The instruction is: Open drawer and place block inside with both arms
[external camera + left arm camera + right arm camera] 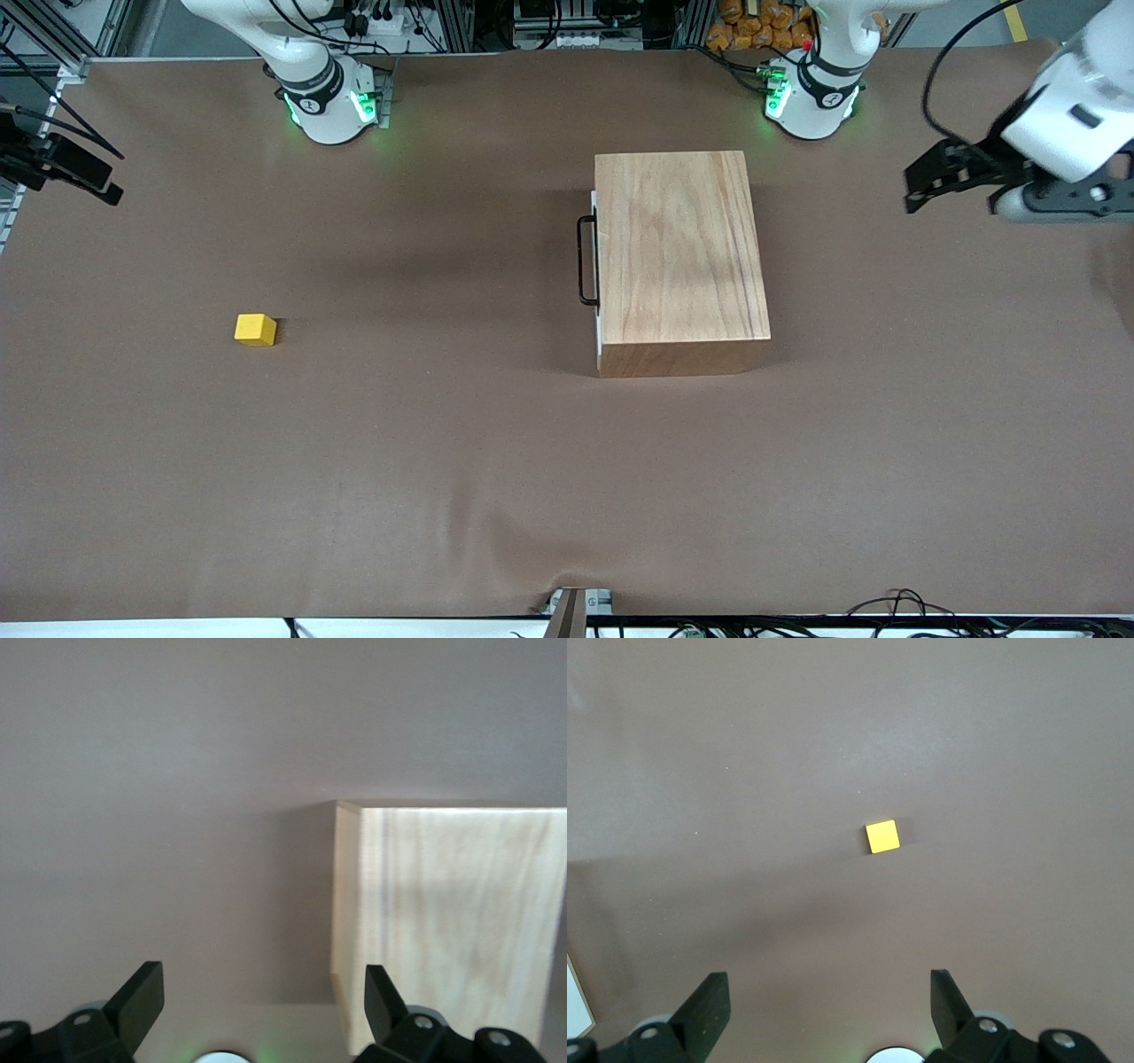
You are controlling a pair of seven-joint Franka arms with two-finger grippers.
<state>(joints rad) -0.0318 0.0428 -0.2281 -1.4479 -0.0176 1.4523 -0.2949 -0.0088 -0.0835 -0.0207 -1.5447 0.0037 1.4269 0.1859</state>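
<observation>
A: Which way does the drawer (597,270) face?

B: Its white front and black handle (586,260) point toward the right arm's end of the counter (443,443). It sits flush in the wooden cabinet (680,257), whose long axis runs from the bases toward the front camera. Only a thin sliver of the front panel shows; the tray inside is hidden.

A: And the block (255,330)?

B: It rests on the bare counter, well apart from the cabinet, toward the right arm's end and slightly nearer the front camera than the handle.

A: The claws?

B: The left claw (263,1001) hangs with fingers spread wide over the counter at the left arm's end, beside the cabinet. The right claw (830,1003), also spread wide and empty, hangs above the counter at its own end, largely cut off in the front view.
</observation>
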